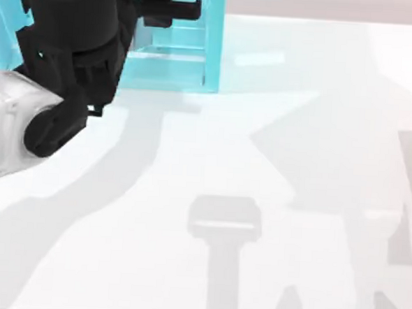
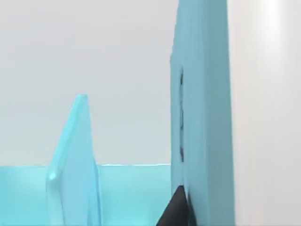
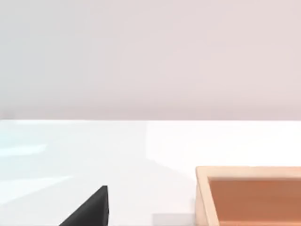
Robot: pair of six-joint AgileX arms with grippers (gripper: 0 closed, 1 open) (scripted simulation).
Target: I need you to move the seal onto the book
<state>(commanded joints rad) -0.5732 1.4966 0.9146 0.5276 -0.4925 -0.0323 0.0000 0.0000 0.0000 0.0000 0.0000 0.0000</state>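
The seal is out of view. My left arm [image 1: 73, 41] reaches over the top left of the table, and its black gripper [image 1: 183, 9] points into the cyan compartment shelf [image 1: 173, 61]. In the left wrist view one dark fingertip [image 2: 176, 212] sits close against the blue book, with a thinner divider [image 2: 75, 160] beside it. From my right gripper one black fingertip [image 3: 91, 209] shows above the white table.
A shallow wooden box [image 3: 249, 193] stands on the table close to my right gripper. The white tabletop [image 1: 226, 163] in front of the shelf carries only grey shadows of the arms.
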